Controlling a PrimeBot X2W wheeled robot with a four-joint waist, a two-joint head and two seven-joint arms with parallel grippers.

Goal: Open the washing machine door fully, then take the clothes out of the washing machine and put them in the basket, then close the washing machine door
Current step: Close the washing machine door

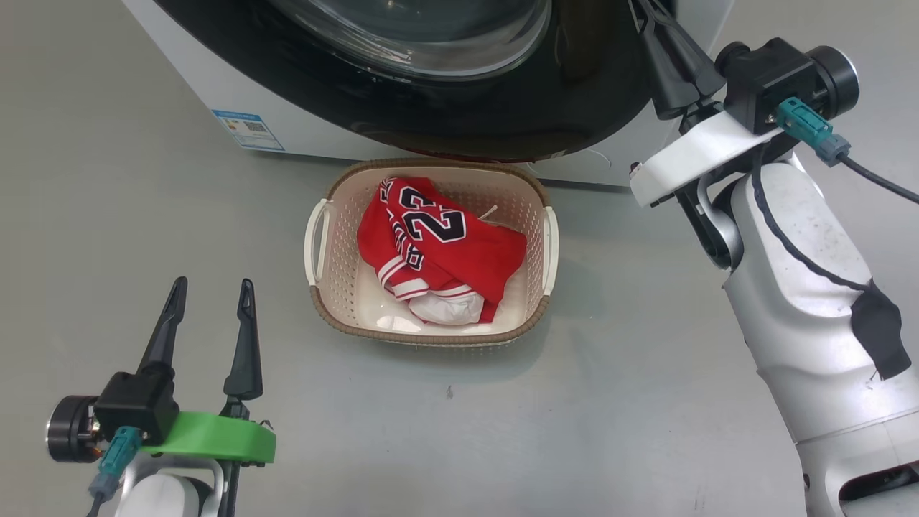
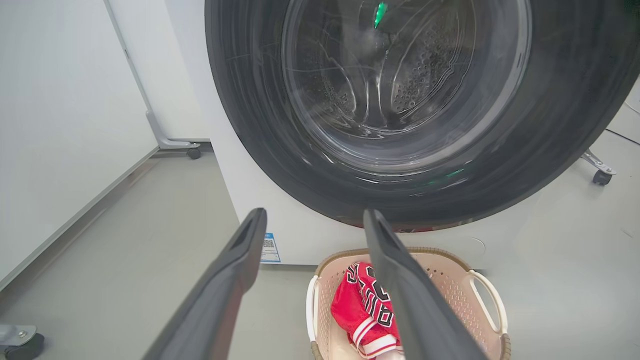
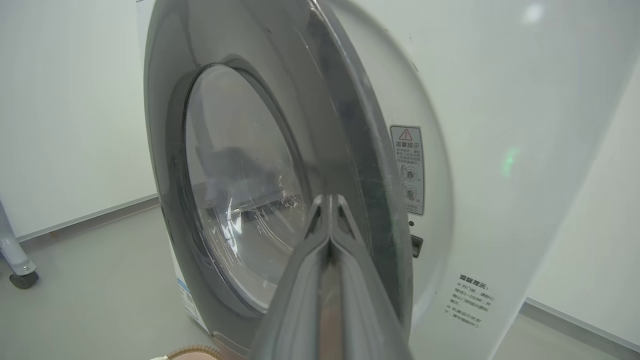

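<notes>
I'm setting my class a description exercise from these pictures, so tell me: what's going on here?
This looks like the end of a laundry job. The red clothes lie in the basket on the floor in front of the washing machine. The right claw, shut, is at the edge of the washing machine door, which is nearly closed but not yet latched. The left claw is open beside the basket, holding nothing.

The red jersey (image 1: 431,244) with white-striped trim bears a black-and-white 23. The small blue label (image 1: 248,130) on the big white washing machine (image 3: 490,125) shows a QR code, its print too small to read. The grey warning sticker (image 3: 407,169) with a red triangle is headed 温馨提示.
</notes>
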